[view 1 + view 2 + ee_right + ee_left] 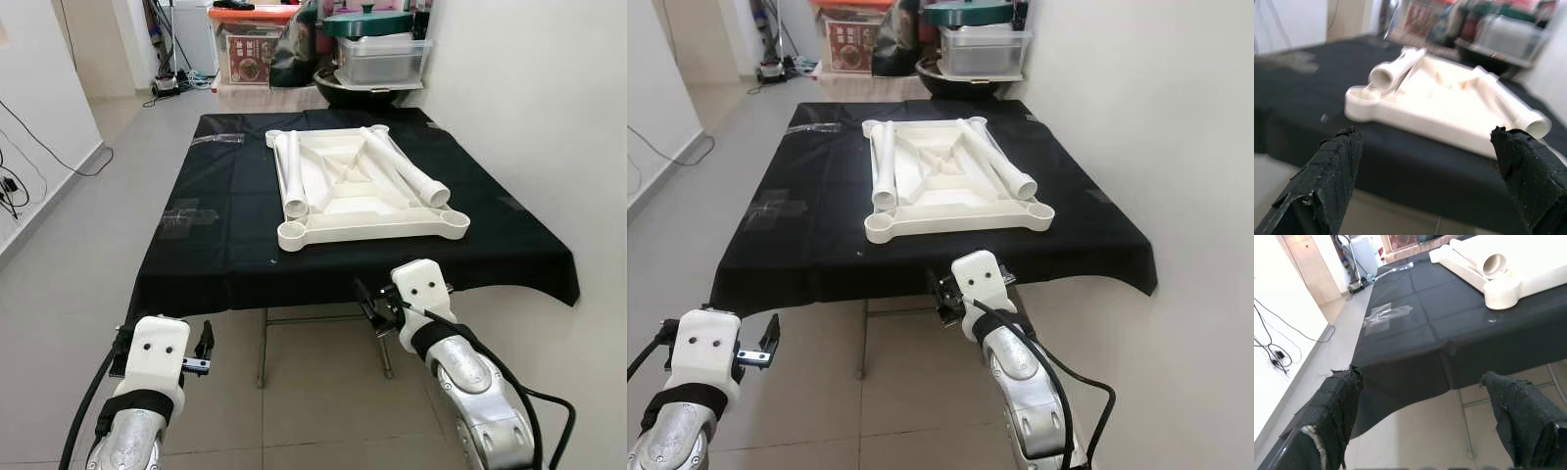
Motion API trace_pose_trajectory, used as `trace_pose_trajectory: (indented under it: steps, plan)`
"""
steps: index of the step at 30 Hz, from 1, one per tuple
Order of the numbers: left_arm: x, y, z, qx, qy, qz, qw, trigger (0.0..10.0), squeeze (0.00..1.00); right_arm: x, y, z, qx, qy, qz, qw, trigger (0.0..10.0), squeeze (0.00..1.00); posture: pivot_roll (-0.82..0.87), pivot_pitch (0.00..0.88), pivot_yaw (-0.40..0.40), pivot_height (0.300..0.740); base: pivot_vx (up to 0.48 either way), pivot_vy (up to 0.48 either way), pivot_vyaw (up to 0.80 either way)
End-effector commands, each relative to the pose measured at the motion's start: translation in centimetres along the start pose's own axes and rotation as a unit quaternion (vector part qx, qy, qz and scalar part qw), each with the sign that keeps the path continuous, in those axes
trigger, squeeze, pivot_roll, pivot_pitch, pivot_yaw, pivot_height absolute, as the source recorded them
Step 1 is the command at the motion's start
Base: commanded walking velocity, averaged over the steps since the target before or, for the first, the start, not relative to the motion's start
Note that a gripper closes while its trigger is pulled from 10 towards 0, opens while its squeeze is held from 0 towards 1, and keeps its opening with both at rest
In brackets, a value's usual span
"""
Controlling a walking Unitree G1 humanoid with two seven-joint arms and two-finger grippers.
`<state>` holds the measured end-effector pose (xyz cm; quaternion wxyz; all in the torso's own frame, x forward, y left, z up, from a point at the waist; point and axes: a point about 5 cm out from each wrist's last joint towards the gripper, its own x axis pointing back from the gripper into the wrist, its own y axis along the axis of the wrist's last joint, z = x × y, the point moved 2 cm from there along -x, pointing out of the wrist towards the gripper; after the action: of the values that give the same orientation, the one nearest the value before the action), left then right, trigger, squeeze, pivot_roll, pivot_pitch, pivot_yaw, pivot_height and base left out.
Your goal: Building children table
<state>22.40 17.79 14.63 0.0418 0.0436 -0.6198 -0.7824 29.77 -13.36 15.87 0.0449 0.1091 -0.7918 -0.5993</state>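
Tabletop [367, 191], white plastic, lies upside down in the middle of the desk [225, 245], which is draped in a black cloth. Two white legs rest loose on it: one leg [292, 176] along the left side, the other leg [407, 166] angled toward the near right corner. Round sockets show at the corners, near-left socket [293, 233] unfilled. No leg fitted yet, so assembly looks to be at its start.

Right tool [377, 308] released, fingers apart, just short of the desk's near edge. Left tool [201, 351] also released, lower and to the left, apart from the desk.

Next move, likely: reach in, grasp one leg, stand it in a socket.
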Motion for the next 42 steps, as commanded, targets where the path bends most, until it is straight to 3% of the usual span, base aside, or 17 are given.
trace_pose_trajectory:
  steps: [1,7,16,31,42]
  plan:
    - [-0.5,0.8,0.3,0.024,0.007,-0.02,1.0,10.0,0.0,-0.5,0.8,-0.3,-0.009,-0.013,-0.025,1.0,10.0,0.0,-0.01,0.0,-0.021,0.74,0.0,0.0,0.0]
    - [-1.2,2.8,0.3,0.035,0.024,-0.065,0.997,10.0,0.0,-1.0,1.9,-0.2,-0.048,-0.009,-0.049,0.998,10.0,0.0,-0.01,0.0,-0.021,0.74,0.0,0.0,0.0]
    - [-1.2,1.7,-0.3,0.053,0.004,-0.031,0.998,10.0,0.0,-1.5,1.3,0.1,-0.066,-0.009,-0.032,0.997,10.0,0.0,0.0,0.0,-0.023,0.74,0.0,0.0,0.0]
    - [-1.7,2.6,0.3,0.046,0.023,-0.072,0.996,10.0,0.0,-2.5,0.8,0.1,-0.057,-0.007,-0.012,0.998,10.0,0.0,0.0,0.0,-0.023,0.74,0.0,0.0,0.0]
    - [-1.9,2.6,-0.3,0.05,0.009,-0.076,0.996,10.0,0.0,-3.0,1.0,0.1,-0.074,-0.009,-0.018,0.997,10.0,0.0,-0.01,0.0,-0.014,0.74,0.0,0.0,0.0]
